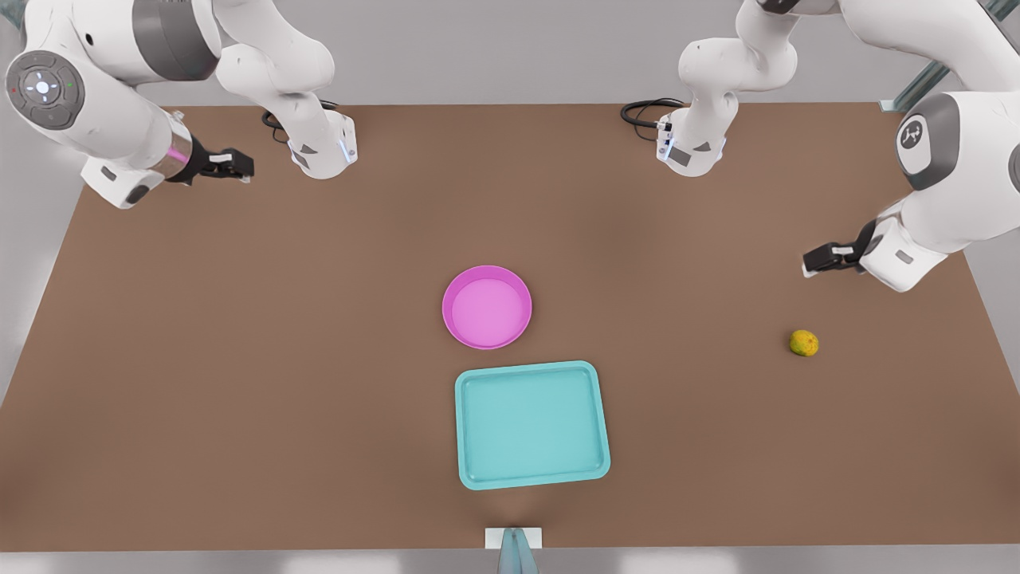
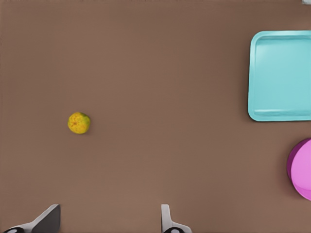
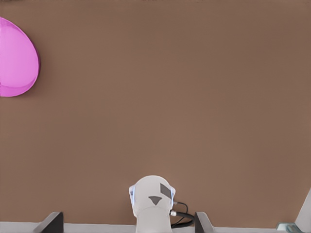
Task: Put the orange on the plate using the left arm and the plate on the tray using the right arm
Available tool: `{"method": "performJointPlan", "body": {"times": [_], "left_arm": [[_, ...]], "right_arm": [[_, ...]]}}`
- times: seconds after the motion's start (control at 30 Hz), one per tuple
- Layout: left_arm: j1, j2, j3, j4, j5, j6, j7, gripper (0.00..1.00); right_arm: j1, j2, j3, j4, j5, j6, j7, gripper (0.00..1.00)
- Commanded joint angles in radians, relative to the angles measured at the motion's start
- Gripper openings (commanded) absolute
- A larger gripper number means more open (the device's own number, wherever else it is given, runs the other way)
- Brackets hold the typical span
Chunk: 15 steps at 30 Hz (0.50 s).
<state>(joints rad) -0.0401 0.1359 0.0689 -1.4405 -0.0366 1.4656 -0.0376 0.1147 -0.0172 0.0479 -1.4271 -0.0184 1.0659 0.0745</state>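
Observation:
The orange (image 1: 804, 343) (image 2: 78, 123) lies on the brown table at the front view's right. My left gripper (image 1: 821, 259) (image 2: 107, 222) hovers open above the table a little behind it, nothing between its fingers. The magenta plate (image 1: 487, 307) (image 2: 302, 167) (image 3: 17, 58) sits at the table's middle, holding nothing. Just in front of it lies the teal tray (image 1: 531, 424) (image 2: 282, 75), also bare. My right gripper (image 1: 233, 165) (image 3: 127, 221) hangs open high over the back of the table at the front view's left, far from the plate.
Both arm bases (image 1: 323, 147) (image 1: 692, 147) stand at the table's back edge with black cables; one base (image 3: 153, 199) lies below my right gripper. A small white-and-grey mount (image 1: 514, 542) sits at the front edge.

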Motion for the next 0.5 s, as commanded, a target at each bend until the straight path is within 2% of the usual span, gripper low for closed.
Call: {"method": "performJointPlan", "body": {"times": [0.0, 0.07, 0.1, 0.17, 0.23, 0.33, 0.47], "left_arm": [[0.002, -0.001, 0.0, 0.002, 0.003, 0.029, -0.004, 1.0], [0.074, 0.1, 0.003, -0.038, 0.003, 0.01, -0.018, 1.0], [0.1, 0.136, 0.011, -0.175, 0.001, 0.228, -0.024, 1.0], [0.157, 0.241, 0.017, -0.27, -0.008, 0.534, 0.007, 1.0], [0.201, 0.312, 0.017, -0.333, -0.012, 0.709, 0.123, 1.0], [0.226, 0.355, 0.025, -0.413, -0.012, 0.828, 0.245, 1.0], [0.25, 0.37, 0.055, -0.413, -0.012, 0.834, 0.321, 1.0]], "right_arm": [[-0.193, 0.0, 0.0, 0.0, -0.003, 0.071, 0.041, 1.0], [-0.191, 0.008, 0.0, 0.005, -0.003, 0.054, 0.044, 1.0], [-0.191, 0.019, 0.0, 0.005, -0.002, 0.052, 0.044, 1.0], [-0.191, 0.037, 0.006, 0.007, -0.002, 0.04, 0.045, 1.0], [-0.191, 0.043, 0.006, 0.01, 0.0, 0.028, 0.047, 1.0], [-0.193, 0.043, 0.015, 0.01, 0.0, 0.013, 0.048, 1.0], [-0.19, 0.059, 0.029, 0.007, -0.002, 0.016, 0.045, 1.0]]}}
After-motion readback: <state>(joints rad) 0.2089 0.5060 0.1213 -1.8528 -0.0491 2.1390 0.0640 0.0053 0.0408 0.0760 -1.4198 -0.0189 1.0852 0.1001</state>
